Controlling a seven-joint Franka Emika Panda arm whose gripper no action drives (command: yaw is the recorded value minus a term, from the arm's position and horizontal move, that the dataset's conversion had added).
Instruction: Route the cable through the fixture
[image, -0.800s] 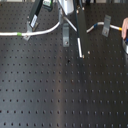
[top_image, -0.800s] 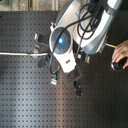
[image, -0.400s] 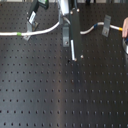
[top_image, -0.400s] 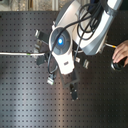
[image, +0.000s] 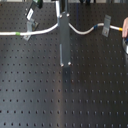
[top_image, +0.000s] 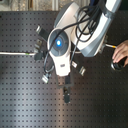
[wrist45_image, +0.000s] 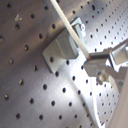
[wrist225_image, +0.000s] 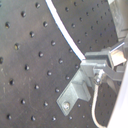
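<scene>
The white cable (image: 45, 30) lies across the far part of the black perforated board. Its green band (image: 19, 34) is at the first exterior view's left. Its yellow-blue end (image: 121, 29) is at the first exterior view's right. It runs by a grey fixture clip (image: 30, 24) and a second clip (image: 106, 25). My gripper (image: 64, 61) hangs between the clips and looks shut on the cable, which rises toward it from both sides. In the first wrist view the cable (wrist45_image: 67, 27) passes beside a clip (wrist45_image: 61, 49) into my fingers (wrist45_image: 107, 57) and carries on past them.
A person's hand (top_image: 120, 50) is at the second exterior view's right, near the cable's end and a round black object (top_image: 118, 65). The arm's white body (top_image: 62, 47) covers the middle of the board in the second exterior view. Another clip (wrist225_image: 74, 94) shows in the second wrist view.
My gripper has come lower and nearer in the first exterior view and has shifted a little left in the second exterior view. The cable stays in about the same place.
</scene>
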